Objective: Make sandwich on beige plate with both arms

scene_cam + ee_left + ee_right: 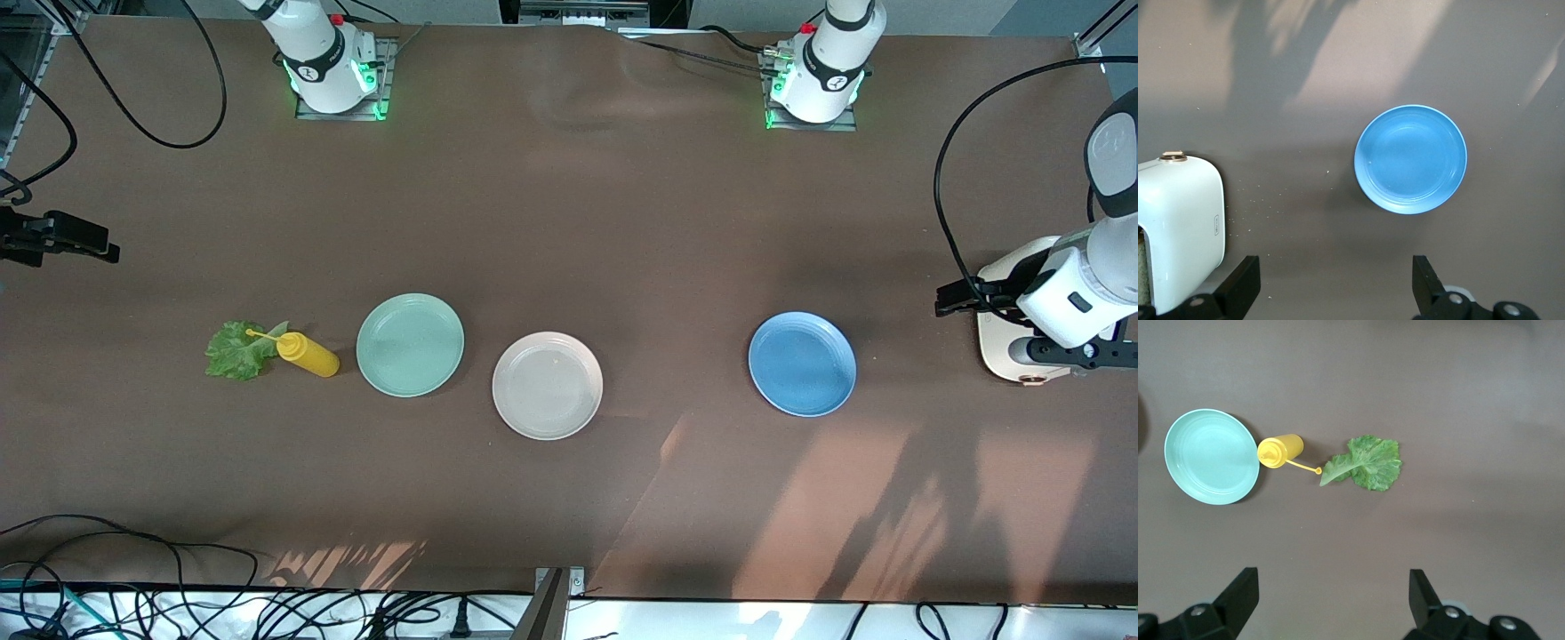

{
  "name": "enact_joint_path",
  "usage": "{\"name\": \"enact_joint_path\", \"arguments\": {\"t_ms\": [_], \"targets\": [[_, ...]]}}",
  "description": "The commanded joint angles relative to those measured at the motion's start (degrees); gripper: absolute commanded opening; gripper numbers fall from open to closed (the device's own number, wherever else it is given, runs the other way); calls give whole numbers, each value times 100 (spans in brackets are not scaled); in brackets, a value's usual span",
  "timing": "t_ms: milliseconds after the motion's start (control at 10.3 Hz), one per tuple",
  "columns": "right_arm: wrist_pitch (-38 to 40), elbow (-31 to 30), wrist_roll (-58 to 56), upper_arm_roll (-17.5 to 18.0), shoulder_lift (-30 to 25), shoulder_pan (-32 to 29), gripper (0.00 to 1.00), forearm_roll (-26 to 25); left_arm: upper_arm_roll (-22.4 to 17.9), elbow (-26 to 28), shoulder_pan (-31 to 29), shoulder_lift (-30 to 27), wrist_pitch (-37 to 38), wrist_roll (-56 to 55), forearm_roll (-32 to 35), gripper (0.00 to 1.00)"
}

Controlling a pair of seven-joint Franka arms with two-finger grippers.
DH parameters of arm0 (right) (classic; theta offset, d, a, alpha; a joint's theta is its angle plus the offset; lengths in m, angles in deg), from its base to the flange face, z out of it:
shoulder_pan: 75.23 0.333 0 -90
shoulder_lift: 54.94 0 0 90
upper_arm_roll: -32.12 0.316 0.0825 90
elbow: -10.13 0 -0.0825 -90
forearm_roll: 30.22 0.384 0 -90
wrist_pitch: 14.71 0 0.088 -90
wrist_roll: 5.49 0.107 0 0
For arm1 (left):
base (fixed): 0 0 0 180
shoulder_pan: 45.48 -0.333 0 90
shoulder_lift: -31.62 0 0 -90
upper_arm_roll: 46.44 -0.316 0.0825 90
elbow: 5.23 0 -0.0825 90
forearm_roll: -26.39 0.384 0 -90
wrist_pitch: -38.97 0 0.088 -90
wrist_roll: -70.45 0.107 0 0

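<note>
A: Where does everything sit?

B: The beige plate (547, 385) is bare, mid-table, with the mint-green plate (410, 344) at its 10 o'clock in the front view and the blue plate (802, 363) toward the left arm's end. The lettuce leaf (238, 350) lies flat on the table at the right arm's end, and the yellow squeeze bottle (307, 354) lies on its side between it and the mint-green plate, its spout tip over the leaf's stem end.

A: And the grippers?

B: Both are released, jaws spread wide, holding nothing. The right gripper (1331, 603) hangs high over the leaf area. The left gripper (1335, 287) hovers between the blue plate and the toaster (1179, 230), where a brown slice edge shows in the slot.

A: So how should the 1st pick go?

B: I'd judge the leaf is thin and limp, so pinch its ruffled end, away from the bottle, and descend straight down. The left arm should take the toast by its top edge without tipping the toaster.
</note>
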Motion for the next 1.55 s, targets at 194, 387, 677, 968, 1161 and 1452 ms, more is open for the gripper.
{"name": "enact_joint_path", "arguments": {"t_ms": [194,387,677,968,1161,1452], "targets": [[-284,96,72,36,146,-44,100,-78,11,23,43,33,31,16,166,100],[-320,96,81,36,146,-44,100,-78,11,23,43,33,31,16,175,100],[-363,96,-6,19,163,-87,100,1,11,23,43,33,31,16,175,100],[-93,52,107,19,94,-79,100,19,11,23,43,33,31,16,175,100],[198,-123,125,27,-125,-70,100,36,11,23,43,33,31,16,175,100],[-151,-1367,125,45,-1089,-61,100,45,3,-12,-18,33,13,86,184,100]]}}
